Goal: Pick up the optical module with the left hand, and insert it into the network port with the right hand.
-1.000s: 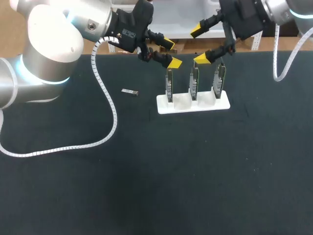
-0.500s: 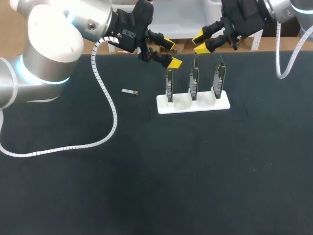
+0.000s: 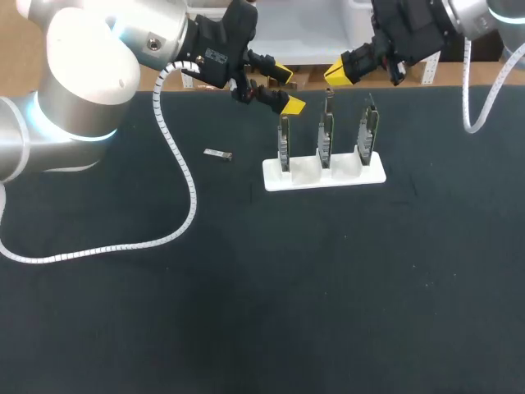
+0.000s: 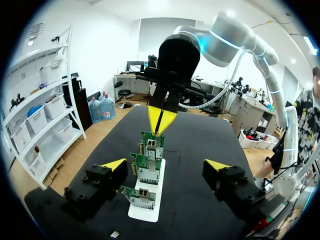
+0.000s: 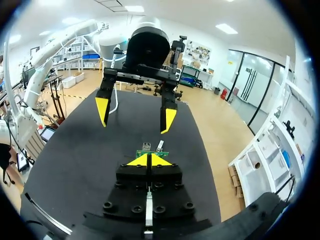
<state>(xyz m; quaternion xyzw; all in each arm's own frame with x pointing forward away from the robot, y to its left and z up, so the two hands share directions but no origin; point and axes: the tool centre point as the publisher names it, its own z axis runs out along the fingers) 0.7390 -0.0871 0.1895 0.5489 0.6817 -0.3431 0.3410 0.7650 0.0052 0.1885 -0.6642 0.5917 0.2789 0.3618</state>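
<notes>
From overhead we see the three upright green circuit boards (image 3: 326,135) only edge-on in their white slotted holder (image 3: 295,174), so their metal network ports are hidden there; the left wrist view shows the ports (image 4: 151,146) facing that camera. In the right wrist view the right gripper (image 5: 148,160) covers nearly all of the boards, and only a green top edge shows past its tips. The small silver optical module (image 3: 218,153) lies flat on the dark cloth-covered table (image 3: 246,287), well apart from both grippers and to the left of the holder. In the left wrist view it is a tiny speck, hard to make out. The left gripper (image 3: 285,89) hangs above the far-left side of the holder with its yellow fingers spread wide and nothing between them. The right gripper (image 3: 338,75) hovers above the middle board, tips pressed together and holding nothing. The left arm's white coiled cable (image 3: 184,189) trails across the cloth, passing just left of the module.
</notes>
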